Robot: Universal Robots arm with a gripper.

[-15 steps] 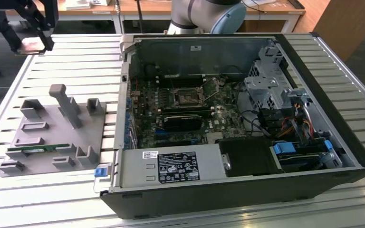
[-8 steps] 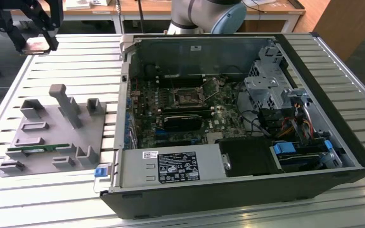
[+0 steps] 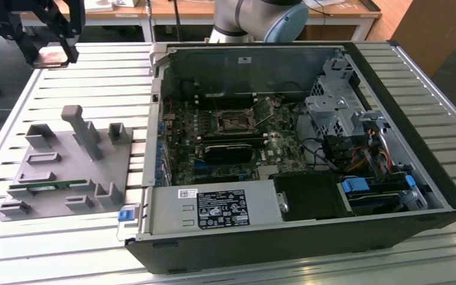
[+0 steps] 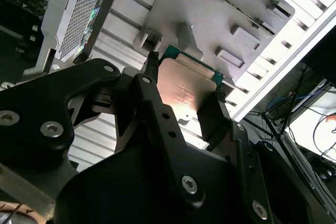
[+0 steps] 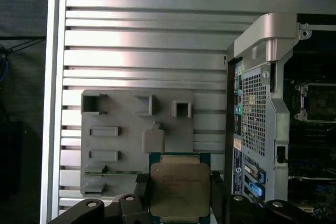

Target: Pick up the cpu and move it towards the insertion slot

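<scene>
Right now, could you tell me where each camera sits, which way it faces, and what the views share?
Exterior view: off the arm, looking down on the open computer case, the gripper holding the cpu and the insertion slot.
First wrist view: on the arm, looking down past the fingers onto the grey fixture tray.
Second wrist view: on the arm, close behind the gripper.
All three share the clamped cpu.
</scene>
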